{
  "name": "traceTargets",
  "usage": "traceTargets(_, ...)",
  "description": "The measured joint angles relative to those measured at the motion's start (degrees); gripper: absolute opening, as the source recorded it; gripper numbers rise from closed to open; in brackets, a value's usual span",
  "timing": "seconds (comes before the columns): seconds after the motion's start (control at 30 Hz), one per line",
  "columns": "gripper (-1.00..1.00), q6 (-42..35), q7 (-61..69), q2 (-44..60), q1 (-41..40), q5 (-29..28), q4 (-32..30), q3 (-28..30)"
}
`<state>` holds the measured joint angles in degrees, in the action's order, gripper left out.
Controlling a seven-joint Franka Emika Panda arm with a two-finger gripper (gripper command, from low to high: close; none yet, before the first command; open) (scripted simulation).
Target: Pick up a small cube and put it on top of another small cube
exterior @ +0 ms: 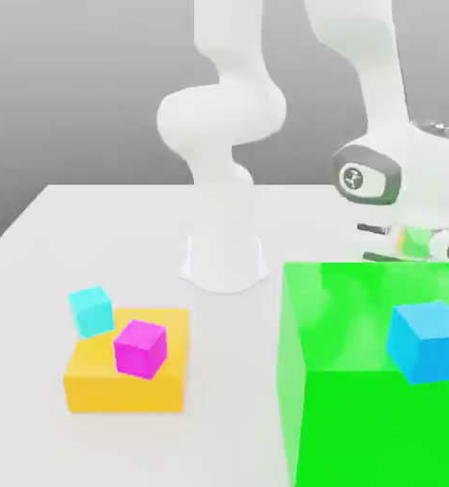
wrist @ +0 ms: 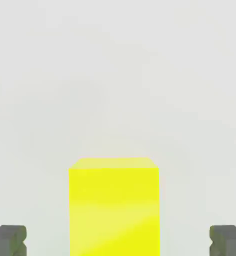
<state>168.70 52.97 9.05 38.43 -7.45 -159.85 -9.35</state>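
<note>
Yellow cube (wrist: 114,207) sits below the gripper's (wrist: 118,241) released fingers (wrist: 9,240), the grasp still to come; next, lower further, clench, then lift.

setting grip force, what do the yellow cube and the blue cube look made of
Yellow cube: looks like hard, smooth plastic, one flat bright colour with a faint diagonal sheen, no grain.
Blue cube: same plain look, matte, crisp edges, evenly shaded faces.
Both are simulator renders, so the real material stays open.

Bright yellow small cube (wrist: 113,207) sits upright on pale surface; sky-blue cube (exterior: 428,340) atop green block
</note>
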Motion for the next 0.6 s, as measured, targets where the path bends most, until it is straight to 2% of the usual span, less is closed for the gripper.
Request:
traceTargets(0.1, 0.00, 4.96, -2.18, 6.08, 4.05, -2.94, 1.17, 4.74)
traceTargets(0.13, -1.00, 5.94, -2.51, 7.26, 4.85, -3.34, 1.39, 5.63)
traceTargets(0.37, -1.00, 5.71, -2.35, 7.12, 4.98, -3.14, 1.36, 5.71)
traceTargets(0.6, -1.00, -4.63, 3.47, -5.57, 2.10, 5.92, -0.75, 0.94)
